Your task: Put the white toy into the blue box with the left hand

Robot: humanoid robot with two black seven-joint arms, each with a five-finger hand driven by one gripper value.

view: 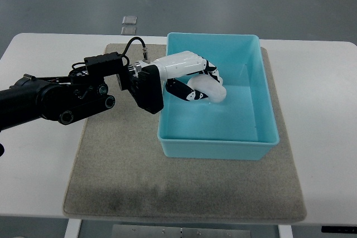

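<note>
My left hand [202,85] reaches over the left wall of the blue box [262,110] and is inside it. Its white and black fingers [184,94] are curled around the white toy [213,91], a small white rounded piece held above or just at the box floor. The left arm is black and comes in from the picture's left edge. The right arm does not show.
The blue box stands on a grey-brown mat [139,171] laid on a white table [33,160]. Two small clear squares [129,24] lie on the floor beyond the table's far edge.
</note>
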